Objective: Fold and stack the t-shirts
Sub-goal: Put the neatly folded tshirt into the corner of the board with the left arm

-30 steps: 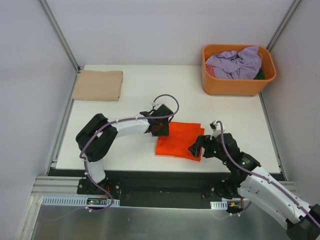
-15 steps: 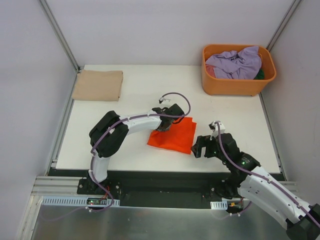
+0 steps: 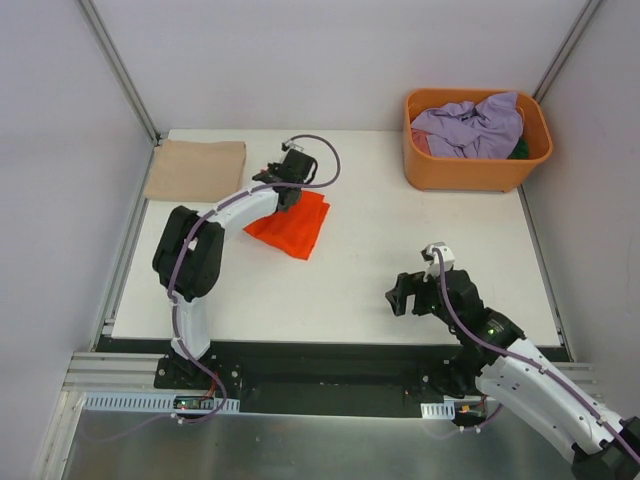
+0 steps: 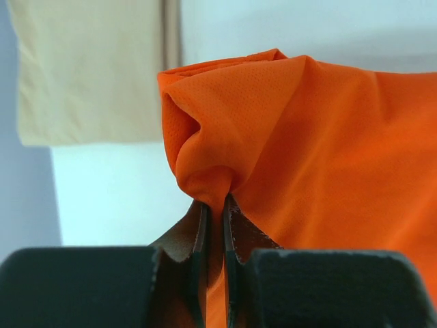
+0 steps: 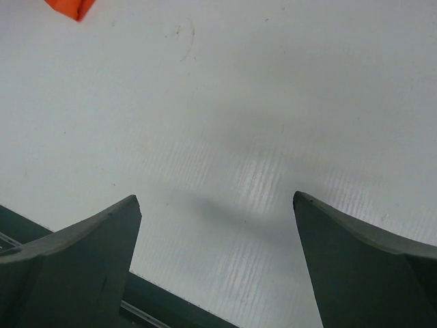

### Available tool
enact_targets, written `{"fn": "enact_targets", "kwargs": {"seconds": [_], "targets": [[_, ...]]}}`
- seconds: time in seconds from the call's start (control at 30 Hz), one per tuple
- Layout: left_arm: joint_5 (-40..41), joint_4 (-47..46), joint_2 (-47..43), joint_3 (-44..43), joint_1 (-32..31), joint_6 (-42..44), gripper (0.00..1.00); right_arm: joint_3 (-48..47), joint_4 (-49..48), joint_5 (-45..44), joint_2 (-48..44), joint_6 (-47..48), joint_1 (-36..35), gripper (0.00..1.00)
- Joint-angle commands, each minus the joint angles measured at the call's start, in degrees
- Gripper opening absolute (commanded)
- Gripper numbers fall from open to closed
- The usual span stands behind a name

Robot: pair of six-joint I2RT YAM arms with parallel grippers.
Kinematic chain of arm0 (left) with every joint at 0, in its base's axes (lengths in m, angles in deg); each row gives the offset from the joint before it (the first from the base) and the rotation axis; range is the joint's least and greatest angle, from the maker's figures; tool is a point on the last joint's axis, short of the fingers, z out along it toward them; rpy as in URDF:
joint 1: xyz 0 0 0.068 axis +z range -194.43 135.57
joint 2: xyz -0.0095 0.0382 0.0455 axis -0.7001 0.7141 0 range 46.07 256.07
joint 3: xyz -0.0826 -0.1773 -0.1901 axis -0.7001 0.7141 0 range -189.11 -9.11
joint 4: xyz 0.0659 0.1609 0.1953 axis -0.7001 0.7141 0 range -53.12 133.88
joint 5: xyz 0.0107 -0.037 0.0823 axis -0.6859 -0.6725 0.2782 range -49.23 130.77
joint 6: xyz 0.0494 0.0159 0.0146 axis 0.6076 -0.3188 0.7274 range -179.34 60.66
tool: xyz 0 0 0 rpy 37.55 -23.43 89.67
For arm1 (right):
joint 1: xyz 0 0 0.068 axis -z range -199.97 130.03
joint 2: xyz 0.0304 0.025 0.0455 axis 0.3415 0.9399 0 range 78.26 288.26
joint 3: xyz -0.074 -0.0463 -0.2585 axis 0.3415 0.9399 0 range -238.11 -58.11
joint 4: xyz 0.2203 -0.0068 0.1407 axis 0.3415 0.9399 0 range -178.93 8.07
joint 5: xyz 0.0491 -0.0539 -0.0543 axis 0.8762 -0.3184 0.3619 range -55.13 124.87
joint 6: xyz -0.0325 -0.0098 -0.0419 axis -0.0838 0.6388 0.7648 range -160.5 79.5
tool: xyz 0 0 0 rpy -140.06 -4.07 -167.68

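Observation:
The folded bright orange t-shirt (image 3: 290,224) lies left of the table's middle, held at its far edge by my left gripper (image 3: 291,178). In the left wrist view the jaws are shut on a pinched fold of the orange t-shirt (image 4: 307,137), with my left gripper (image 4: 215,205) at the frame's bottom. The folded tan t-shirt (image 3: 196,169) lies at the far left corner; it also shows in the left wrist view (image 4: 89,68). My right gripper (image 3: 400,295) is open and empty above bare table near the front edge (image 5: 217,201). A lavender t-shirt (image 3: 470,125) and a bit of dark green cloth (image 3: 519,149) sit in the basket.
The orange plastic basket (image 3: 470,170) stands at the far right corner. A corner of the orange t-shirt (image 5: 72,7) shows at the top left of the right wrist view. Grey walls close in the table on both sides.
My left gripper has dragged the orange t-shirt from the front middle of the table back and to the left, close to the tan t-shirt. My right gripper is still open and stays at the front.

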Motion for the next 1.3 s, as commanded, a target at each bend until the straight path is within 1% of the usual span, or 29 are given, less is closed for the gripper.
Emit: {"fn": "enact_targets", "kwargs": {"seconds": [0.0,0.07,0.13,0.27,0.43,0.57,0.77,0.87,1.07,1.27], "targets": [[-1.88,-8.01,-0.97,-6.22,4.11,16.36,0.0,0.26,-0.45,-1.98,-0.24,1.06,0.24,0.96],[-3.82,-9.07,0.35,-8.68,6.66,19.35,0.0,0.26,-1.06,-0.93,0.29,1.5,0.24,0.96],[-3.56,-9.77,1.67,-11.58,8.86,21.99,0.0,0.26,-1.59,-0.23,0.9,1.94,0.24,0.96],[-5.84,-10.92,2.82,-14.84,13.0,26.39,0.0,0.08,-2.29,-0.57,2.4,2.2,0.24,0.96],[-4.7,-11.62,4.66,-19.23,15.81,32.27,0.0,0.0,-2.91,-1.01,3.1,2.47,0.24,0.96],[-5.49,-11.62,4.49,-21.69,17.22,31.59,0.0,0.08,-3.35,-1.45,3.45,2.55,0.24,0.96],[-3.82,-11.53,2.82,-22.93,17.4,31.58,0.0,0.17,-3.43,-1.54,3.89,2.38,0.33,0.96],[-5.23,-10.83,0.98,-22.84,17.49,30.61,0.0,0.43,-3.52,-1.54,3.54,2.12,0.33,0.96],[-4.35,-10.3,0.1,-26.09,18.36,30.44,0.0,0.61,-3.35,-1.89,3.02,2.11,0.24,0.96],[-6.63,-8.81,-0.87,-27.41,18.8,29.47,0.0,0.26,-3.44,-1.98,3.98,2.2,0.24,0.96]]}}
